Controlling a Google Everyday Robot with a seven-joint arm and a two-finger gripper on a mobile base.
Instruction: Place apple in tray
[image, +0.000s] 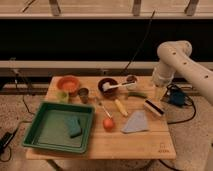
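The apple (108, 123) is a small orange-red fruit lying on the wooden table, just right of the tray's right rim. The tray (35, 131) is a large shallow dark-green rectangle at the table's front left, with a teal sponge block (74, 126) inside it. My gripper (159, 94) hangs from the white arm over the table's right side, above a brush. It is well to the right of the apple and behind it, and it holds nothing that I can see.
An orange bowl (68, 83), a small green cup (62, 96) and a dark cup (83, 93) stand at the back left. A dark bowl with a white spoon (107, 86), a yellow corn-like item (121, 107), a grey cloth (136, 121) and a brush (154, 107) lie mid-right.
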